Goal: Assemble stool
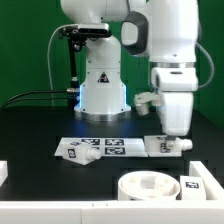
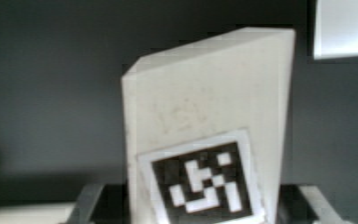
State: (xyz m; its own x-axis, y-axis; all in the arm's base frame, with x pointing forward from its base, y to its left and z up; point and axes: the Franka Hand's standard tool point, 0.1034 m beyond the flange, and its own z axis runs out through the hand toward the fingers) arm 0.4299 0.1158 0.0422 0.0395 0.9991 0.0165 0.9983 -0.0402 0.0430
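Beside the seat disc, a tagged leg.

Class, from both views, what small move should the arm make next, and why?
Probably lift the white leg toward the seat disc: the leg sits between the fingers, which already grip it.

The seat disc is white. The leg is white, its square tag black-and-white (blocky pattern). The tabletop is black; the marker board white, black-printed.
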